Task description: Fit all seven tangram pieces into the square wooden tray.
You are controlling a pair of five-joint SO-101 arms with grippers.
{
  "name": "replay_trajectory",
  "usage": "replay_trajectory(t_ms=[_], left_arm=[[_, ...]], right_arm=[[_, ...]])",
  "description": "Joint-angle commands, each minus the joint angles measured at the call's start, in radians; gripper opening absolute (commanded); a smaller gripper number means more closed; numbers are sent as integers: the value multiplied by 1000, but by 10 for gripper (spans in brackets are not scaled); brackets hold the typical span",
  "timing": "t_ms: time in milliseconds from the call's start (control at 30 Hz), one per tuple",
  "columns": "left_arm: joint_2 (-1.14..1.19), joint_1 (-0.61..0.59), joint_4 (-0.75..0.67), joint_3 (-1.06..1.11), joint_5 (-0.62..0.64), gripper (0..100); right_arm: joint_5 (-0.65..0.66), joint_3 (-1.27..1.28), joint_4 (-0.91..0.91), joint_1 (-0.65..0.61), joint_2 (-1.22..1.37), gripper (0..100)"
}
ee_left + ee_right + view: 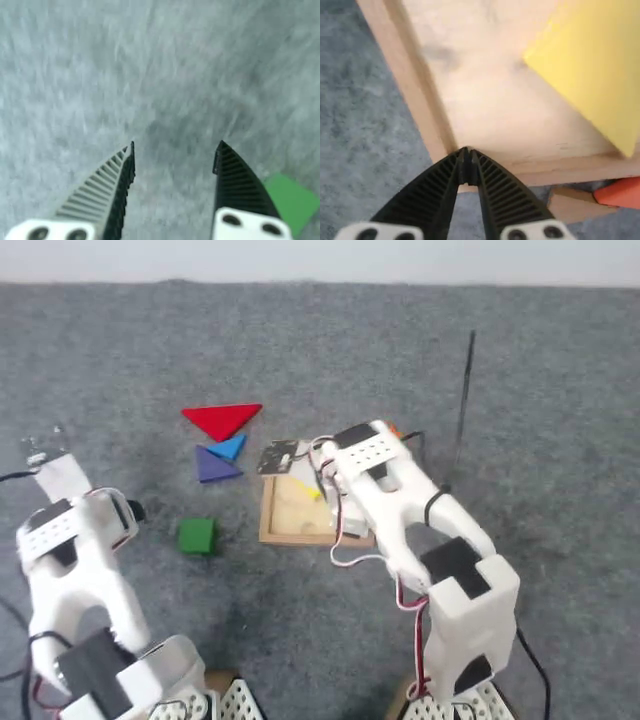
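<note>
Carpet (540,410), green square (196,535) near parted left jaws, right jaws closed empty over tray (268,512)

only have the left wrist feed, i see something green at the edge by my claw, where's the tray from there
Observer: In the high view the wooden tray sits on the carpet beside the green square, on the side toward the other arm.
Operator: anything in it yet
Observer: A yellow piece lies inside it.
Operator: what's the right arm doing
Observer: The right claw is shut and empty, with its tips at a corner of the tray's rim.
Operator: other pieces?
Observer: The red triangle, blue triangle and purple triangle lie on the carpet beyond the green square.
</note>
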Motion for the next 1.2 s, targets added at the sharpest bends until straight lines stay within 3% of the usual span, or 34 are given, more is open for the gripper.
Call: replay_trajectory(t_ms=[0, 200, 400, 533, 667, 933, 1167], left_arm=[[-44, 29, -38, -68, 0, 242], [-34, 157, -5, -226, -5, 242], [-29, 336, 38, -400, -55, 242], [81, 416, 107, -558, -275, 242], [301, 454, 210, -794, -528, 242], [796, 505, 519, -1320, -1031, 269], [1102, 503, 669, -1794, -1109, 321]], right_arm=[[-34, -6, 19, -42, -119, 9], [-199, 26, 48, -7, -380, 9], [-322, 247, 8, 137, -708, 9], [-339, 502, -134, 255, -849, 9], [-338, 692, -265, 272, -865, 9], [-338, 778, -369, 266, -863, 9], [-336, 786, -383, 266, -863, 9]])
